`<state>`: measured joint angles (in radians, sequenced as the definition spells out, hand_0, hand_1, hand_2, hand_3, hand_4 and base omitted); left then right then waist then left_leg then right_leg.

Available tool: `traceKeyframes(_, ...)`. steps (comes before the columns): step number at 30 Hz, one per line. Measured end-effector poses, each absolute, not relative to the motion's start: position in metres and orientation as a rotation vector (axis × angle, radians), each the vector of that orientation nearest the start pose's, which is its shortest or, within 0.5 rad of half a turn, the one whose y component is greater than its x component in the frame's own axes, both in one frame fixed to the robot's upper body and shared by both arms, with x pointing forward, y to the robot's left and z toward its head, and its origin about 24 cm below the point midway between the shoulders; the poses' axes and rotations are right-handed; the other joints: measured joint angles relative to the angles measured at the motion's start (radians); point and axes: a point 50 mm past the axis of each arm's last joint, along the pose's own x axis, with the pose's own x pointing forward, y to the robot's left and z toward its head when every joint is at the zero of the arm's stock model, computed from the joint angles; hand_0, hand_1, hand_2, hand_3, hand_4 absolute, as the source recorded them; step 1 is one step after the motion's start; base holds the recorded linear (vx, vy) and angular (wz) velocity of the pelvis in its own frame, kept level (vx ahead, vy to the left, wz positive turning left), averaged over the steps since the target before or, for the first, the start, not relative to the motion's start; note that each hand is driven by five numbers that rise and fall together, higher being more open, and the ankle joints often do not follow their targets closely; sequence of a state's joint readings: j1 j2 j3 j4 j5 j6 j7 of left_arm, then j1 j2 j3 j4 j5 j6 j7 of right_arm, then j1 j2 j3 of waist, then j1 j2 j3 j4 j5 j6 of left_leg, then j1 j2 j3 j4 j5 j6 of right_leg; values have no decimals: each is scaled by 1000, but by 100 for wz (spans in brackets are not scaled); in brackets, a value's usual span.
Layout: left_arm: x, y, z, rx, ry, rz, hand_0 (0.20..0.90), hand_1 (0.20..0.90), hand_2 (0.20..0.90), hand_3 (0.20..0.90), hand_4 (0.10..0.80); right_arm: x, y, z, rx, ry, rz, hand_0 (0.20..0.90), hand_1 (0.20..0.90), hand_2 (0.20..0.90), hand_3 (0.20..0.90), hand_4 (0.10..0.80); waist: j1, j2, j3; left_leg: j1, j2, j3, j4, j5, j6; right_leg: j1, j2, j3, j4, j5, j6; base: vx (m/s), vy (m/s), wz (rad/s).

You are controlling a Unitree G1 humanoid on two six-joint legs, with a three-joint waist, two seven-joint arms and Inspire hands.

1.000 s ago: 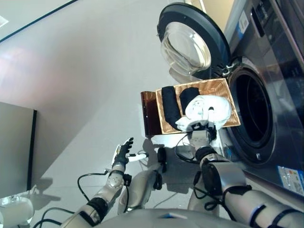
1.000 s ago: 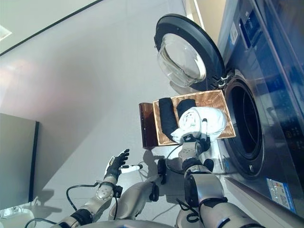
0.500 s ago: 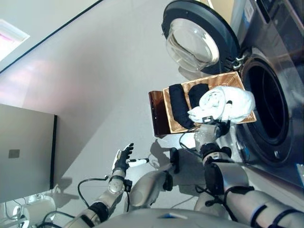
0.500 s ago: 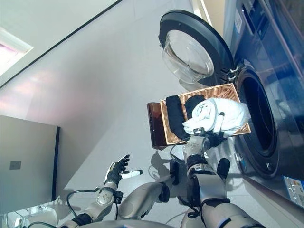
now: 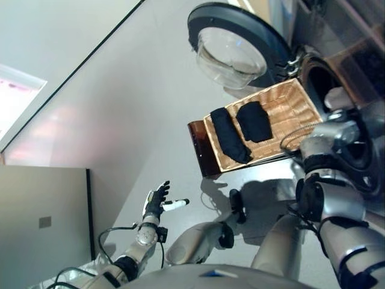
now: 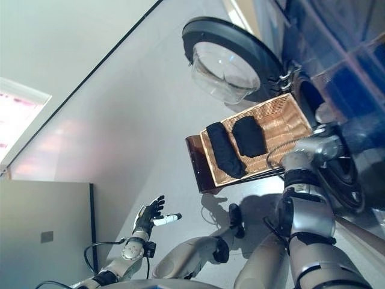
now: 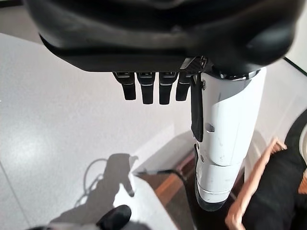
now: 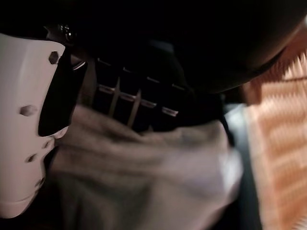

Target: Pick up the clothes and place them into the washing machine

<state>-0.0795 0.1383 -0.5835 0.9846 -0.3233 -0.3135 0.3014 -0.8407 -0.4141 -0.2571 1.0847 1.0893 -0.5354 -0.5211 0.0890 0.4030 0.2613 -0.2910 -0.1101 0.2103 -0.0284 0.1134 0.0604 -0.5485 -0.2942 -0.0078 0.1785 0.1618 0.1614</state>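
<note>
My right hand point(image 8: 136, 103) is curled on a white cloth point(image 8: 144, 182), its white-covered thumb beside it. In the eye views that arm reaches to the mouth of the washing machine drum point(image 5: 316, 75), where the white cloth point(image 5: 338, 96) shows at the opening. The wicker basket point(image 5: 295, 102) stands in front of the machine. Two dark clothes point(image 5: 229, 135) point(image 5: 254, 121) lie in it. My left hand point(image 5: 155, 201) hangs open over the floor, far to the left of the basket, holding nothing.
The round washer door point(image 5: 231, 45) stands swung open behind the basket. A brown board point(image 5: 198, 147) stands against the basket's left side. A grey cabinet point(image 5: 42, 229) is at the far left.
My right arm has carried the white cloth from above the basket rightward to the drum's mouth. The camera has shifted. My left hand has stayed open in place.
</note>
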Motion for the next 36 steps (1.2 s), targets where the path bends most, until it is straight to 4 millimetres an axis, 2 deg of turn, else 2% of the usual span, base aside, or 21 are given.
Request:
traceKeyframes(7,165,114,-129,119,682,-53,900,900,900,900,800,343,-282,52,870,-29,-978,900,900,900,900,800,-21,-4,3,20,10,-12,-10,-5,-4,2,6,-21,23,-2,-10,-33,-34,-5)
traceKeyframes(12,160,117,-132,126,708,-45,900,900,900,900,800,342,-273,42,820,32,-943,900,900,900,900,800,-20,-15,12,18,14,-27,-5,-4,-4,8,6,-35,31,-5,-15,-40,-43,10)
traceKeyframes(14,159,121,-134,136,722,-32,900,900,900,900,800,339,-274,32,617,135,-897,900,900,900,900,800,-17,-41,22,18,20,-32,15,-5,-5,19,6,-42,41,-11,-23,-45,-47,10)
traceKeyframes(15,159,122,-135,137,725,-23,900,900,900,900,800,339,-273,31,583,155,-883,900,900,900,900,800,-16,-49,27,18,21,-34,19,-5,-4,19,6,-42,45,-13,-26,-19,-31,5)
traceKeyframes(17,160,126,-134,134,724,5,900,900,900,900,800,342,-268,31,491,187,-831,900,900,900,900,800,-19,-76,45,9,28,-42,27,-5,-4,18,10,-52,47,-15,-29,-20,-48,8)
traceKeyframes(21,160,127,-134,138,725,3,900,900,900,900,800,343,-269,32,467,205,-833,900,900,900,900,800,-14,-109,50,2,31,-56,28,0,-9,19,12,-64,51,-17,-34,-5,-31,12)
traceKeyframes(24,165,130,-132,150,717,9,900,900,900,900,800,347,-269,32,305,294,-791,900,900,900,900,800,10,-128,53,1,33,-58,32,0,-9,21,12,-67,53,-18,-35,-31,-55,1)
traceKeyframes(28,173,138,-127,160,684,26,900,900,900,900,800,356,-273,49,159,318,-756,900,900,900,900,800,20,-139,61,-19,42,-81,61,-2,-9,33,16,-91,50,-18,-36,-11,-23,17)
traceKeyframes(32,178,144,-123,165,659,47,900,900,900,900,800,367,-272,68,91,280,-730,900,900,900,900,800,37,-157,73,-39,47,-98,81,-2,-13,31,20,-98,50,-22,-43,-16,-16,12)
traceKeyframes(35,194,151,-110,172,573,57,900,900,900,900,800,377,-273,91,92,236,-730,900,900,900,900,800,51,-181,87,-116,48,-113,132,-6,-13,-14,18,-106,62,-21,-44,0,-39,23)
traceKeyframes(36,200,151,-105,167,547,64,900,900,900,900,800,378,-275,94,91,227,-735,900,900,900,900,800,62,-189,91,-138,48,-116,154,-11,-13,-24,18,-107,64,-15,-52,79,-46,19)
